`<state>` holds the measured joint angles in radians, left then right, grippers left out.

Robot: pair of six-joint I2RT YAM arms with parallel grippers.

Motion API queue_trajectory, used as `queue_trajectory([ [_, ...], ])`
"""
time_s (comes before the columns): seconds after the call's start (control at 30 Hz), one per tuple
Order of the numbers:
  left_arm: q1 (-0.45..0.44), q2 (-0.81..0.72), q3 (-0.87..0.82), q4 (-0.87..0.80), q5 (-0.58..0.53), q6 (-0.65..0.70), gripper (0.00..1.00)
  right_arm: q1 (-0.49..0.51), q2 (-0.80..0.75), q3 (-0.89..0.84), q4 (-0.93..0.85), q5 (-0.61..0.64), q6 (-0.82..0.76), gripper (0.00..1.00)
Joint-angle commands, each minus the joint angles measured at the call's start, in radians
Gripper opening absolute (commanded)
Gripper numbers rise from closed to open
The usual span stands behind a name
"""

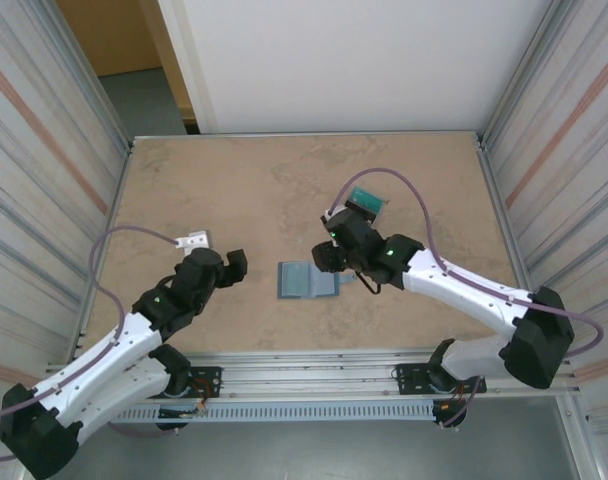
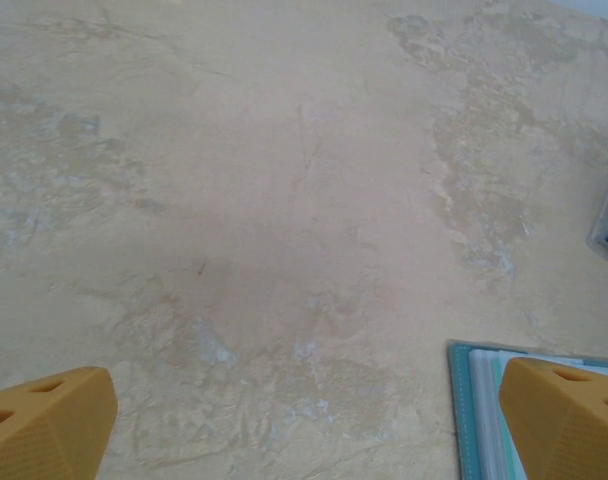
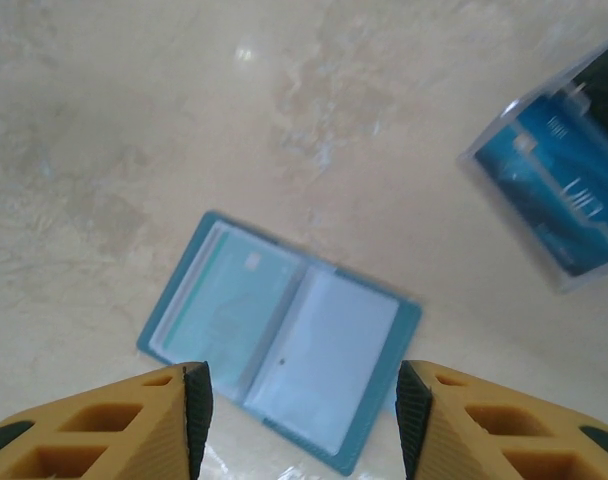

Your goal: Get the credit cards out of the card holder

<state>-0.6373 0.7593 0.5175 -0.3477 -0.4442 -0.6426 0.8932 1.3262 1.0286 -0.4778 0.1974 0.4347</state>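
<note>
Right end effector (image 3: 304, 410), spread apart and empty, points down at the opened card holder (image 3: 284, 345).

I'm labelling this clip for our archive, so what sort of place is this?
Probably a robot test cell, not a home or shop: left arm and right arm bolted to a metal rail, ribbed metal walls fencing in a marbled table, and an open card holder lying on it.

Seen between the jaws of your right gripper (image 3: 304, 400), the card holder (image 3: 284, 345) shows glossy clear plastic sleeves; the table (image 3: 104, 150) around it looks smooth and faintly shiny.
</note>
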Motion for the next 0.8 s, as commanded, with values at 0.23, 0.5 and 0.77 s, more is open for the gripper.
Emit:
queue_trajectory([
  [0.23, 0.060, -0.072, -0.048, -0.025, 0.022, -0.052, 0.99, 0.168, 0.370, 0.236, -0.208, 0.191, 0.211, 0.60],
  [0.5, 0.070, -0.075, -0.063, -0.027, 0.018, -0.060, 0.99, 0.206, 0.559, 0.368, -0.233, 0.129, 0.210, 0.55],
  [0.77, 0.073, -0.081, -0.075, -0.027, 0.018, -0.067, 0.99, 0.193, 0.611, 0.367, -0.199, 0.074, 0.203, 0.56],
])
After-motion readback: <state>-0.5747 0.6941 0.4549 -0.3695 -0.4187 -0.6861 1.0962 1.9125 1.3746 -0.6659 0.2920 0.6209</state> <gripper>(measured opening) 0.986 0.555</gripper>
